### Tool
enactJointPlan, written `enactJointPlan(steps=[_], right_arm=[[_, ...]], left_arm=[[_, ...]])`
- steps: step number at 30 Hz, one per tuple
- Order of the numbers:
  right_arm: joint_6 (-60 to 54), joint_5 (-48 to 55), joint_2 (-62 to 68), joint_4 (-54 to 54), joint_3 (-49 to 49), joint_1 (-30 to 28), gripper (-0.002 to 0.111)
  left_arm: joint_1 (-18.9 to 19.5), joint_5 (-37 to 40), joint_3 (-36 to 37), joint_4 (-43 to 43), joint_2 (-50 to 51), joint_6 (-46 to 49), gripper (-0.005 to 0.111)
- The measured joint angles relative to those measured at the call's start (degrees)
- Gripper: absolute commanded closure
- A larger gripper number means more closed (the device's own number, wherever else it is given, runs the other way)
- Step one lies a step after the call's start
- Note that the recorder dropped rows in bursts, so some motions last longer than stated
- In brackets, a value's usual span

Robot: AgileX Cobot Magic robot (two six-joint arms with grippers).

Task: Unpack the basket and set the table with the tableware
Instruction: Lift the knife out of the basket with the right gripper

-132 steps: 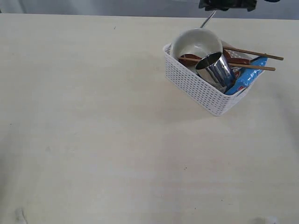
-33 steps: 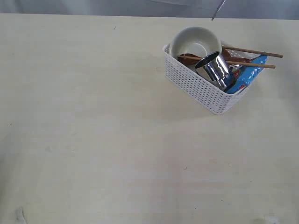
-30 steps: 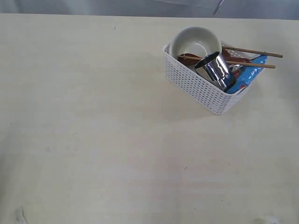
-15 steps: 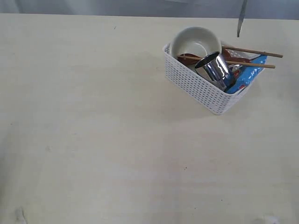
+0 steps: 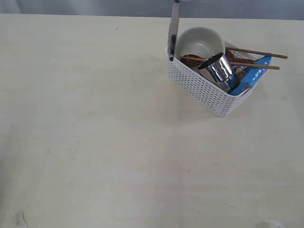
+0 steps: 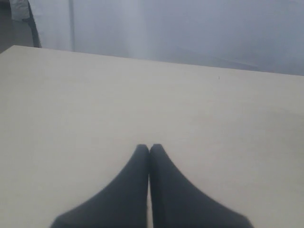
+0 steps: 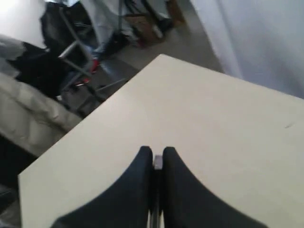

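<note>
Hanging upright from the right end effector point(image 7: 157, 151), whose jaws pinch it, the steel knife point(image 5: 173, 28) is out of the basket point(image 5: 199, 88), which sits toward the worktop's point(image 5: 95, 142) far right corner with bowl point(image 5: 199, 42), cup point(image 5: 219, 70) and chopsticks point(image 5: 256, 59) inside. Half a second earlier it hung right of the bowl; now it is by the basket's left corner, seemingly bound for bare worktop. The left end effector point(image 6: 149, 147) is closed, empty.

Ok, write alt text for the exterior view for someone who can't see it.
A steel knife hangs upright from above the frame, its tip near a corner of a white lattice basket on a cream table. The basket holds a white bowl, steel cup, chopsticks and a blue packet.
</note>
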Motion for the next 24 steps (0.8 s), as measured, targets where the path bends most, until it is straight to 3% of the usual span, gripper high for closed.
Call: enactJointPlan(steps=[4,10,19,24], right_arm=[[-13.3,5.5,1.5,6.3,9.3,2.4,0.109],[-33.6,5.8,2.8,20.7,21.4,5.9,0.109],[-37.6,5.7,2.8,24.3,21.5,6.4,0.109],[-37.6,5.7,2.8,24.5,21.5,6.4,0.109]], left_arm=[[0.0,0.0,0.0,0.0,0.0,0.0,0.107],[0.0,-1.9,0.1,0.9,0.0,1.3,0.107],[0.0,-28.4,0.1,-5.5,0.0,-4.2,0.107],[0.0,-39.4,0.1,-6.4,0.0,-6.1,0.107]])
